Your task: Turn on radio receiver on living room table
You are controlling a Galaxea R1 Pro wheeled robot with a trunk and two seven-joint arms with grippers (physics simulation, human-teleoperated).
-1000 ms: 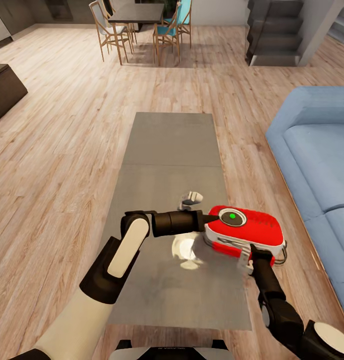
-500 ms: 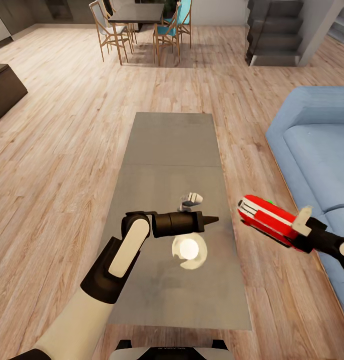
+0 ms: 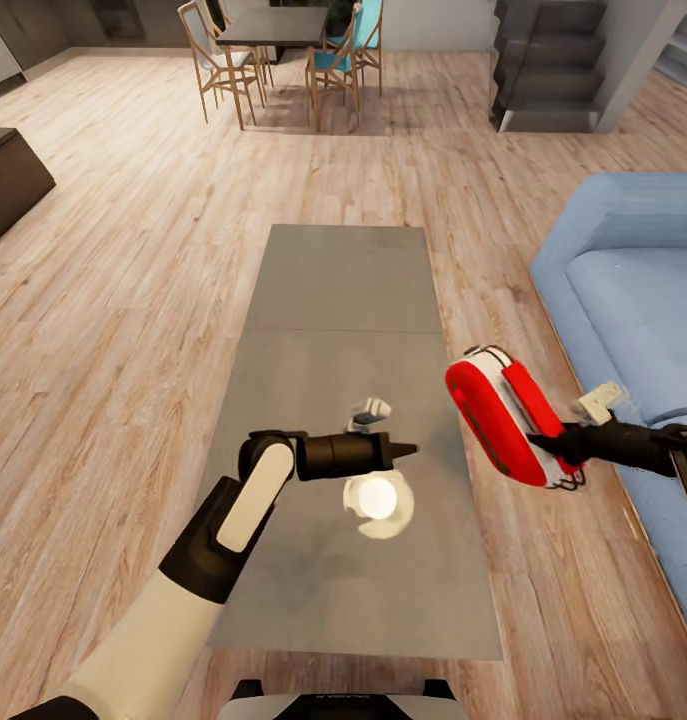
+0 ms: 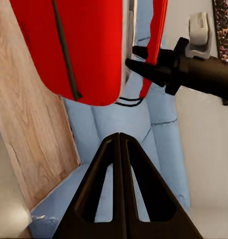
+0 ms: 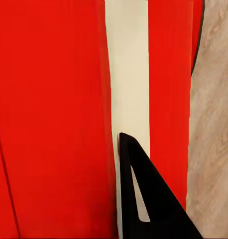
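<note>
Sofa point(image 3: 623, 300) fills right edge, table point(image 3: 333, 290) runs up centre. Radio point(image 3: 498, 425) off table, in air at right centre past table's right edge, tilted on edge, long axis upper left to lower right. Right gripper point(image 3: 555, 442) touching radio's lower right end; grip likely, jaw gap not visible. Left gripper point(image 3: 408, 450) over table, fingers together, empty, pointing right toward radio, near.

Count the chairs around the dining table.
3 at least. One wooden chair stands at the near left of the dining table, one at its near right, and one further back on the right. More may be hidden behind.
</note>
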